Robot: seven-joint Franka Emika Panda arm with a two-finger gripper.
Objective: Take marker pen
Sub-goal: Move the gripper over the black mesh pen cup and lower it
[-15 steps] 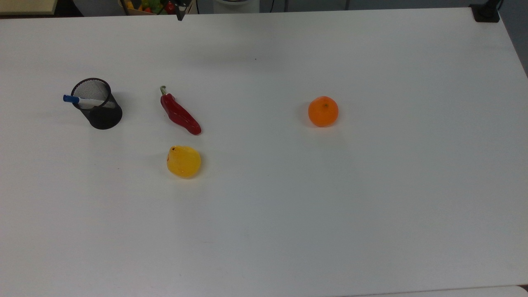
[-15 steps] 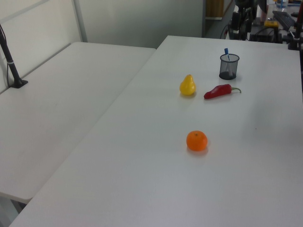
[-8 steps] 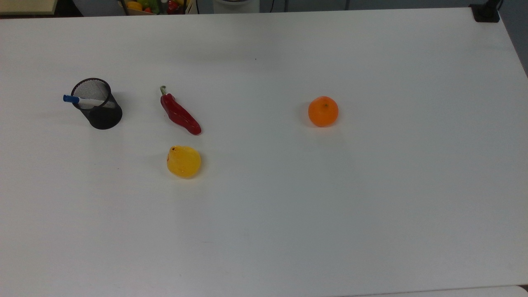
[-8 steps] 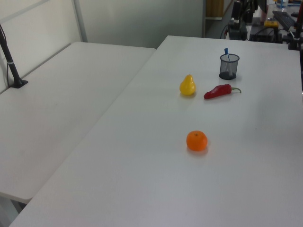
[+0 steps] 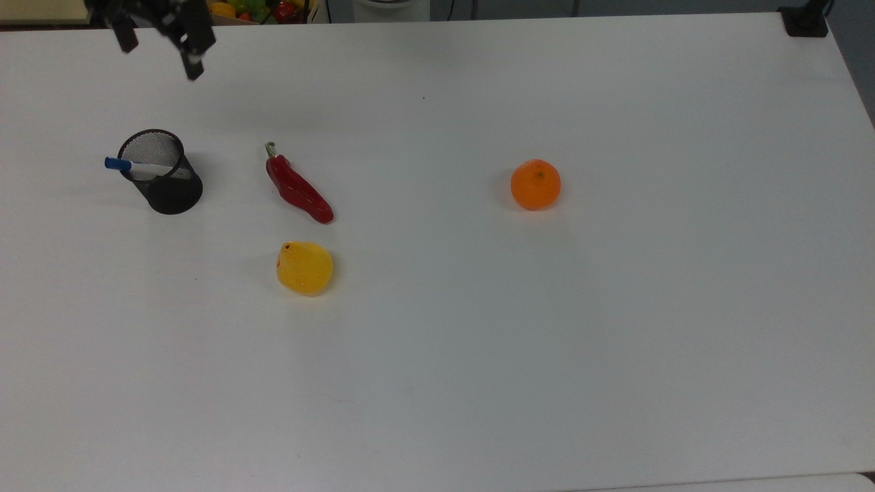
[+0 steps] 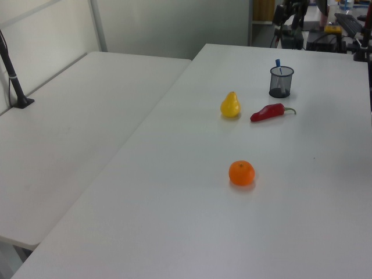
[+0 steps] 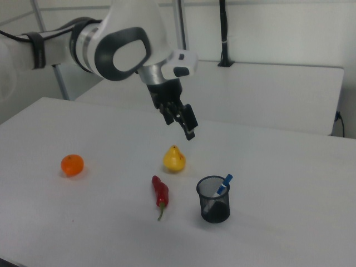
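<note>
Currently: black two-finger gripper [image 5: 158, 46] spread wide, empty, high over desk's [image 5: 478, 342] far-left corner in top view. Slim white blue-capped marker pen [image 5: 137, 166] leans in black mesh pen cup [image 5: 164, 174], nearer than gripper, cap tipped top view's left.

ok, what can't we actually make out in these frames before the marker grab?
- White-barrelled marker pen with blue cap: its lower end sits inside the black mesh pen cup, hidden in the top view and right view.
- Gripper: its upper part is cut off by the top view's upper edge.
- Gripper in the left view: too small against the dark background clutter.
- Yellow pear: partly behind the gripper in the right view.
</note>
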